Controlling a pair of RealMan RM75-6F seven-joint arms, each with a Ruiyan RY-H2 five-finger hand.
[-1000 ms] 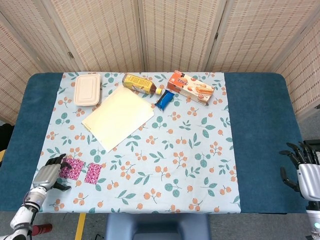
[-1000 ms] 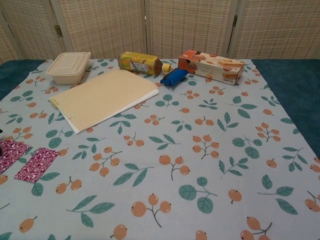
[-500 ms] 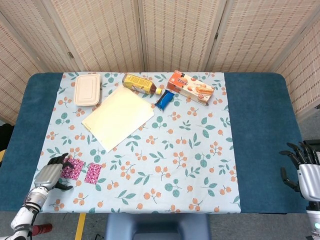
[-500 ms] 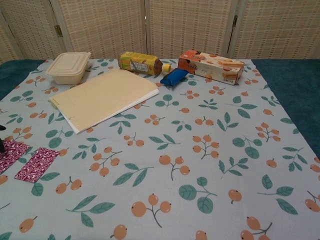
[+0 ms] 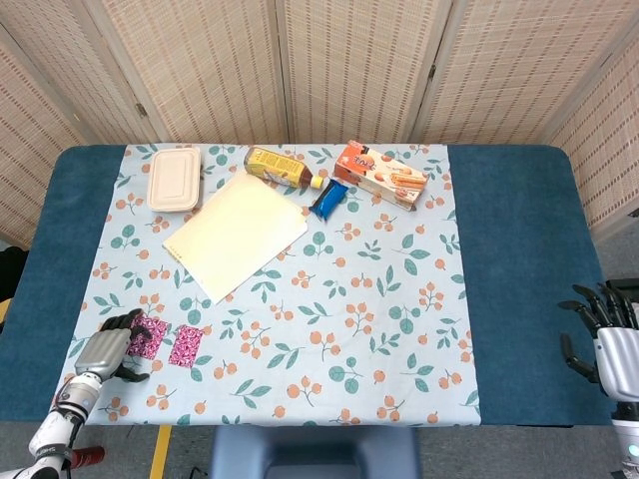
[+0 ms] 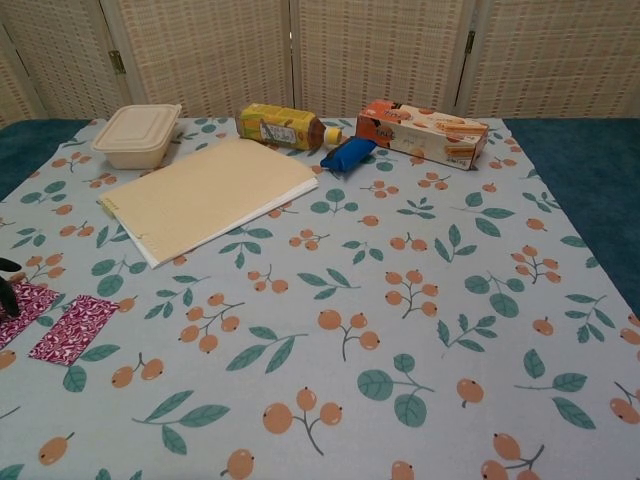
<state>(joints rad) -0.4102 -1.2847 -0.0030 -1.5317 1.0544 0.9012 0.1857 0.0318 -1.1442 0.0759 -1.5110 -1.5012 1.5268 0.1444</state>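
While the left hand (image 5: pixel 103 349) rested at the near left corner of the worktop (image 5: pixel 519 259), its fingers curled over the edge of a pink patterned packet (image 5: pixel 148 336), a second pink packet (image 5: pixel 186 345) lay just beside the first. Whether the fingers actually pinched the packet could not be told. Both packets looked thin, light and limp, probably slippery foil, best taken by an edge. The right hand (image 5: pixel 602 339) hung off the worktop's right edge, fingers spread, holding nothing.
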